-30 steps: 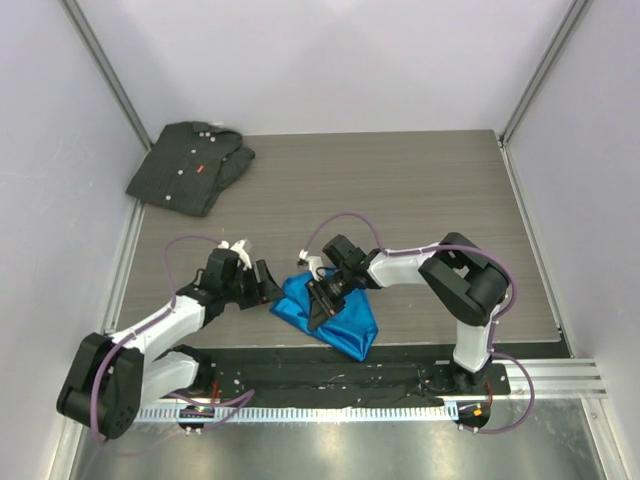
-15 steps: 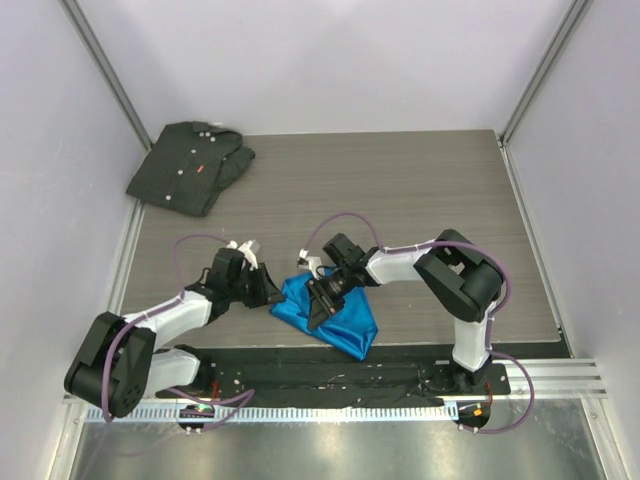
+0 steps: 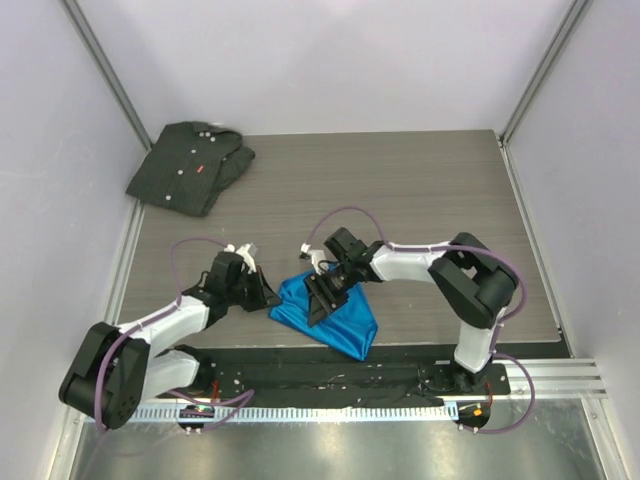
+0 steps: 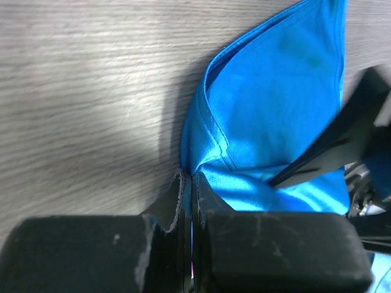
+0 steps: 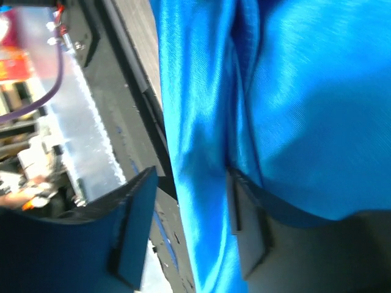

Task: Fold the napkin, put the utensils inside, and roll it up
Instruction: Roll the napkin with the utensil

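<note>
The bright blue napkin (image 3: 340,318) lies crumpled on the table near the front edge, between the two arms. My left gripper (image 3: 270,297) is shut on the napkin's left corner; in the left wrist view the cloth (image 4: 275,104) bunches into the closed jaws (image 4: 188,183). My right gripper (image 3: 320,300) hangs over the napkin's middle with its fingers open. In the right wrist view a ridge of the napkin (image 5: 305,91) runs loosely between the fingers (image 5: 190,183). The utensils are out of view.
A dark grey buttoned shirt (image 3: 190,165) lies at the far left corner of the wood-grain table (image 3: 430,190). A black base strip (image 3: 330,375) runs along the near edge just below the napkin. Grey walls enclose the table on three sides.
My left gripper shut on the napkin's left corner. My right gripper opened over the cloth it had pinched.
</note>
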Robot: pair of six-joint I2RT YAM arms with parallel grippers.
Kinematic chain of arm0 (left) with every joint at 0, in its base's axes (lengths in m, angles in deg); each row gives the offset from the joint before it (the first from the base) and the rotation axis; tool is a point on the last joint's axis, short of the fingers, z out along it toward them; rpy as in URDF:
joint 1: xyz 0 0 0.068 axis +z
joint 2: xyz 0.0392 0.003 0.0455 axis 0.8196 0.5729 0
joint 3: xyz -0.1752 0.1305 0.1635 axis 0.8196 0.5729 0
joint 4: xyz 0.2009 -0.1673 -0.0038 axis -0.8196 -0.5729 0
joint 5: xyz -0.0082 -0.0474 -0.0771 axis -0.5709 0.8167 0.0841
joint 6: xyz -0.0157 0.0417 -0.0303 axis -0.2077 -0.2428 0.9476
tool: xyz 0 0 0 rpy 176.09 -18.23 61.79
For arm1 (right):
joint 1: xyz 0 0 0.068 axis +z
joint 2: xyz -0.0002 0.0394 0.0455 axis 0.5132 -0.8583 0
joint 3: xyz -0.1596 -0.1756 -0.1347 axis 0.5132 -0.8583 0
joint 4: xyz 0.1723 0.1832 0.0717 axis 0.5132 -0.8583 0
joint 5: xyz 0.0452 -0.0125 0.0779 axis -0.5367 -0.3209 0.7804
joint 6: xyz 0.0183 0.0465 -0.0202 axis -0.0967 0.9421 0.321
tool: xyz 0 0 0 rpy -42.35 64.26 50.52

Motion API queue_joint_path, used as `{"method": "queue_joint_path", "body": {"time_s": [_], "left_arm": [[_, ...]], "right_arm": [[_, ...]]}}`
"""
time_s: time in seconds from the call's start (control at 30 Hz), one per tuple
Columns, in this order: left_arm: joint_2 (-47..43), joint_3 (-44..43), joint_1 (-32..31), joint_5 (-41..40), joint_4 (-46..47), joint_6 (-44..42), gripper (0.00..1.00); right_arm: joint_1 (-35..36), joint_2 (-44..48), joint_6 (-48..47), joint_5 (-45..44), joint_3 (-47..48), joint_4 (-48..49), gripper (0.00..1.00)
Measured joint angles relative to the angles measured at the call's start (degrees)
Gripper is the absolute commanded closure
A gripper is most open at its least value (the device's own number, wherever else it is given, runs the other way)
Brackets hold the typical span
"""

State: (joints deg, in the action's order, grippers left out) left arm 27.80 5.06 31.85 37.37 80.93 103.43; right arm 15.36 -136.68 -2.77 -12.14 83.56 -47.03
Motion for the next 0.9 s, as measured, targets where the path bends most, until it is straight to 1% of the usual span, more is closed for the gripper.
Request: {"method": "queue_joint_path", "body": {"time_s": [0.13, 0.2, 0.33, 0.5, 0.63, 0.77, 0.8, 0.87, 0.9], "left_arm": [[-2.1, 0.0, -0.1, -3.0, -3.1, 1.4, 1.00], [-3.1, 0.0, -0.1, -4.7, -4.4, 2.2, 1.00], [-4.8, 0.0, -0.2, -7.6, -6.8, 3.3, 1.00], [-6.2, -0.2, -0.2, -10.4, -9.0, 4.4, 1.00], [-6.4, -0.6, -0.2, -11.5, -9.9, 4.5, 1.00], [-6.3, -1.1, -0.2, -12.4, -10.9, 4.5, 1.00], [-6.3, -1.1, -0.2, -12.5, -11.0, 4.5, 1.00], [-6.3, -1.2, -0.2, -12.7, -11.0, 4.5, 1.00], [-6.2, -1.2, -0.2, -12.7, -11.0, 4.5, 1.00]], "right_arm": [[0.5, 6.4, -1.4, -8.5, 0.0, -5.2, 0.30], [1.8, 10.6, -2.1, -14.7, 0.0, -8.3, 0.25], [8.0, 17.4, -2.9, -25.9, -0.4, -11.8, 0.21], [14.4, 21.0, -2.9, -35.6, -2.2, -12.9, 0.21], [15.0, 20.8, -2.9, -41.4, -4.1, -13.4, 0.24], [14.8, 18.5, -2.9, -44.1, -4.5, -13.8, 0.28], [14.8, 17.9, -2.9, -44.4, -4.5, -13.9, 0.34], [14.8, 17.1, -3.0, -44.8, -4.7, -13.9, 0.40], [14.8, 16.9, -3.1, -44.9, -4.7, -14.0, 0.45]]}}
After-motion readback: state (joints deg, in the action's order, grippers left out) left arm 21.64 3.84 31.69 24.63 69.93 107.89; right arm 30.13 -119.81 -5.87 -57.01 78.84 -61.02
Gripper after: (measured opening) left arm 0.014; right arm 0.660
